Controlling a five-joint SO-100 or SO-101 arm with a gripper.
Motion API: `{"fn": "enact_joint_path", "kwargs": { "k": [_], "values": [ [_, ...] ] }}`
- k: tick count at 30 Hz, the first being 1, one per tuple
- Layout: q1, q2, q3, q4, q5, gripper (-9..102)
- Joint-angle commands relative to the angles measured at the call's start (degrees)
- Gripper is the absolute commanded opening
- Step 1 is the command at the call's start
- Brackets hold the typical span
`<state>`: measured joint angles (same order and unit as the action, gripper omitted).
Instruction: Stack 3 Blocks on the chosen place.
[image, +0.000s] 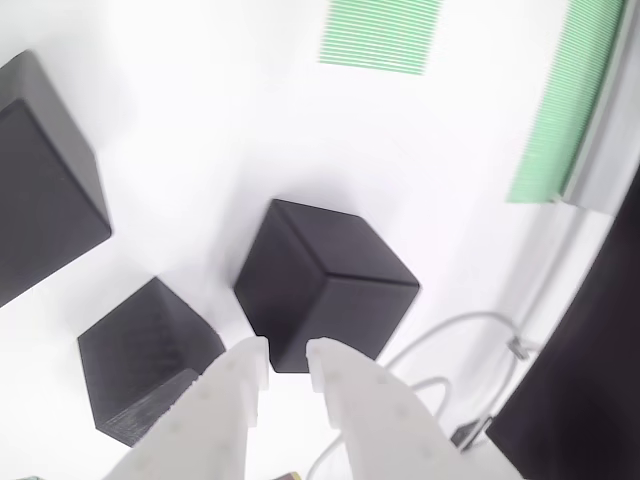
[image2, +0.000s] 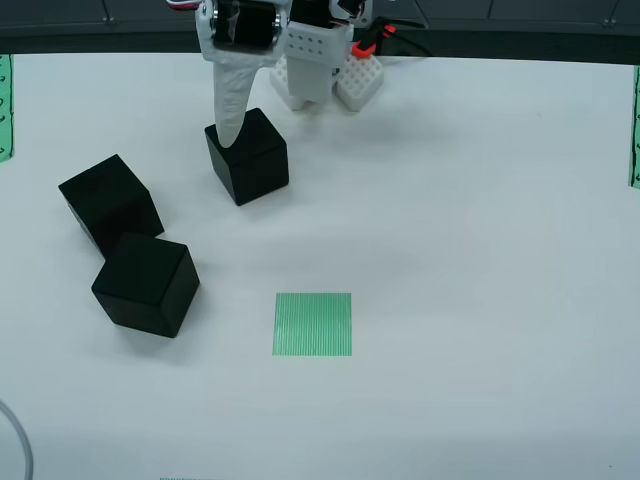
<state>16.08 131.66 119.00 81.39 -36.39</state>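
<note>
Blocks first: from the camera riding on my gripper (image: 288, 362), one black cube (image: 325, 285) sits at centre frame just beyond my white fingertips (image: 250, 358), corner toward me. My jaws stand narrowly parted and hold nothing; the gap between them is less than the cube's width. A second cube (image: 140, 365) lies at lower left, a third (image: 45, 180) at the left edge. The green striped square (image: 380, 35) shows at top centre, well apart from all three. A long green striped strip (image: 570, 100) runs down the upper right, with a grey cable (image: 450, 330) at lower right.

From the fixed view, my gripper (image2: 232, 135) hangs at upper left, tips touching or just above the upper left of the nearest cube (image2: 248, 157). Two more cubes (image2: 110, 202) (image2: 146, 283) sit close together at left. The green square (image2: 313, 324) lies bare on the white table (image2: 480, 250) below centre.
</note>
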Motion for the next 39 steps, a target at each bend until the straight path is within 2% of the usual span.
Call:
{"fn": "enact_joint_path", "kwargs": {
  "k": [1, 3, 14, 20, 24, 34, 39],
  "values": [
    [1.8, -4.3, -4.0, 6.0, -7.0, 0],
    [2.5, -6.3, -4.5, 8.7, -11.6, 0],
    [8.9, -13.5, -2.4, 8.7, -21.1, 2],
    [13.4, -7.2, 2.5, 8.8, -30.5, 2],
    [14.2, -3.8, 4.8, 8.8, -32.5, 2],
    [15.2, -1.0, 8.6, 8.8, -37.1, 19],
    [20.3, -0.7, 8.9, 8.8, -43.9, 21]
  ]
}}
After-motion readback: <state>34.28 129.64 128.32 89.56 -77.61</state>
